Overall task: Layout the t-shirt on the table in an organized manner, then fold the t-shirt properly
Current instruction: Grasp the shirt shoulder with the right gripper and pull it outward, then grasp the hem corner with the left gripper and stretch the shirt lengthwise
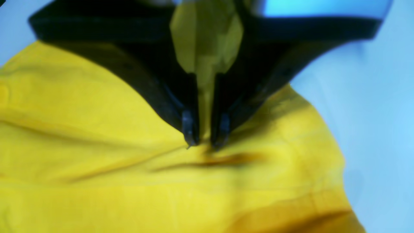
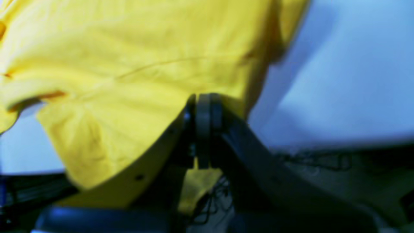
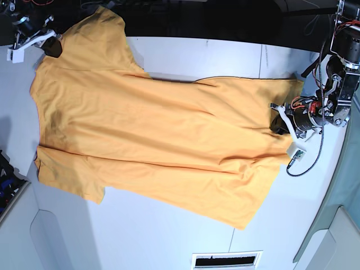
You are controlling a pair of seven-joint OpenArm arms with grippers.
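Two claws hold the t-shirt [image 3: 157,140] at once, one at each end. The left claw [image 1: 205,142] has its two tips pinched close together on a small fold of yellow cloth, with the rest of the shirt lying wide below and to the side of it. The right claw [image 2: 203,106] is squeezed all the way closed, and the shirt's edge is caught in it, with cloth bunched above it and a little flap hanging down behind its tips.

The shirt lies across the table [image 3: 169,236] between the two claws. It looks mostly spread out, so the laying-out part seems nearly done. It is not neat yet, though. Long soft wrinkles run across the middle, and the shirt sits at a slant. The sleeve next to the right claw reaches over the far edge of the table into the dark part behind it. The bottom hem by the left claw is a bit crumpled.

No fold has been made, as far as the pictures show. So the smoothing and all of the folding are probably yet to come.

No words, brand or label can be read anywhere. No drawing or neck tag shows on the side facing up.
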